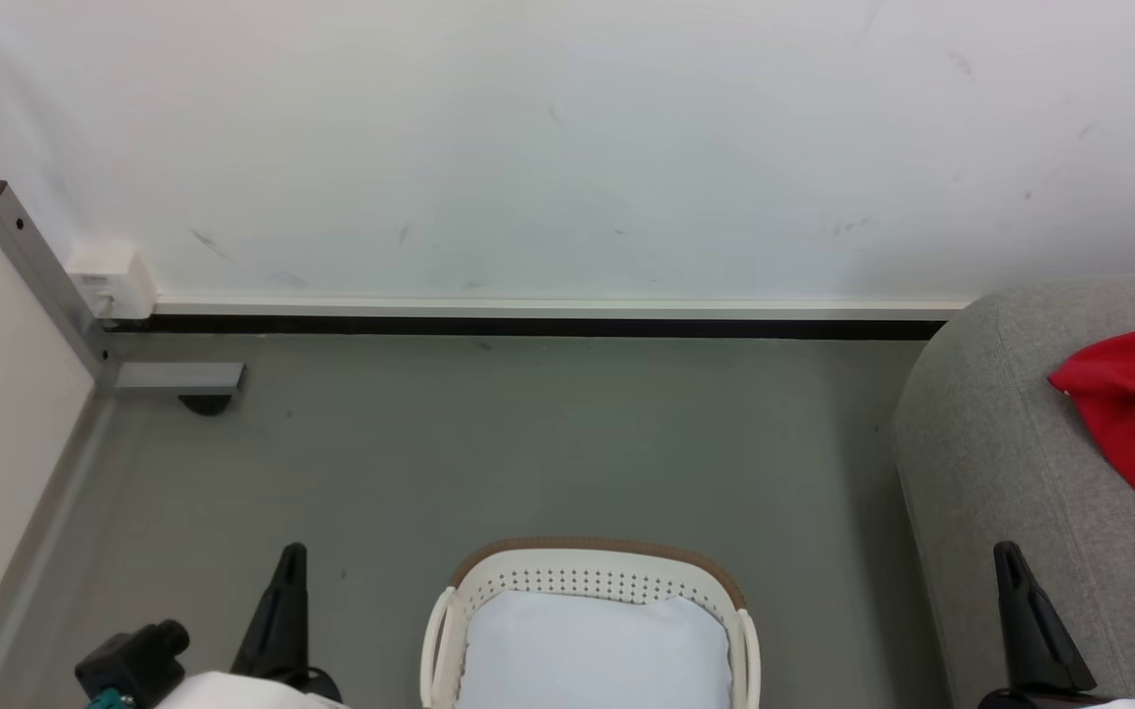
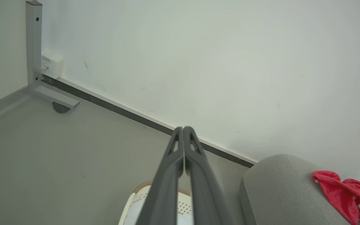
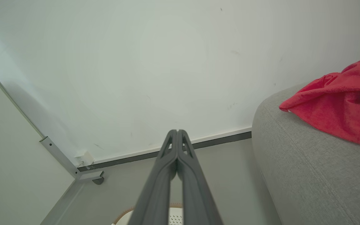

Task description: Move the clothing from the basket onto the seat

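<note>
Red clothing (image 1: 1133, 409) lies on the grey seat (image 1: 1000, 443) at the right edge of the head view; the same red clothing (image 2: 339, 192) (image 3: 332, 106) rests on the seat (image 2: 276, 190) (image 3: 308, 168) in both wrist views. The white basket (image 1: 592, 581) with a brown rim stands on the floor at the bottom centre, holding a pale bluish-white liner cloth (image 1: 592, 650). My left gripper (image 1: 291, 556) (image 2: 183, 128) is shut on nothing, left of the basket. My right gripper (image 1: 1005, 553) (image 3: 178, 131) is shut on nothing, right of the basket beside the seat.
A white wall (image 1: 567, 148) with a dark baseboard (image 1: 528, 325) runs across the back. A grey metal post (image 1: 35, 266) with a foot bracket and a white wall box (image 1: 112, 281) stands in the left corner. Grey floor (image 1: 528, 443) lies between basket and wall.
</note>
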Controlling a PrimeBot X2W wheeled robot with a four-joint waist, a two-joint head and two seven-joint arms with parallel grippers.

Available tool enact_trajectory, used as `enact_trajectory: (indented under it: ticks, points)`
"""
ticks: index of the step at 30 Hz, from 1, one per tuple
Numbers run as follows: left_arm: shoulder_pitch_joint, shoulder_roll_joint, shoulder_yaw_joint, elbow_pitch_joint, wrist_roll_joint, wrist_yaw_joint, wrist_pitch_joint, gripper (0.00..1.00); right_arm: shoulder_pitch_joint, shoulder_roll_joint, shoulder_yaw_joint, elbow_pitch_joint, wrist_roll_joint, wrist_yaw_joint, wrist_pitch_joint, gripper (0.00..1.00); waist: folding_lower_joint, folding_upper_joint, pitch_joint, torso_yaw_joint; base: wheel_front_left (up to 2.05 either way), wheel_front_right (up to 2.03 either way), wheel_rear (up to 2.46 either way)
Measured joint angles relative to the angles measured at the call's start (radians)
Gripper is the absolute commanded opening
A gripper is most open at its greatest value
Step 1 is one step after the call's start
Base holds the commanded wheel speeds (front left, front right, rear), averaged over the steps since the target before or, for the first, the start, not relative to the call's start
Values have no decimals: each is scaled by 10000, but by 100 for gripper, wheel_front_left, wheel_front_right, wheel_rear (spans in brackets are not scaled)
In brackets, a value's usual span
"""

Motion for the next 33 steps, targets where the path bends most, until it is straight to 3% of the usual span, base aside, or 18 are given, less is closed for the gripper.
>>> enact_trajectory:
  ticks: [33]
  points:
    - [-126,-121,652,31,-4381,-127,1214,0,-412,196,-644,391,4370,0,1131,0,0,1,-29,50,0,0,0]
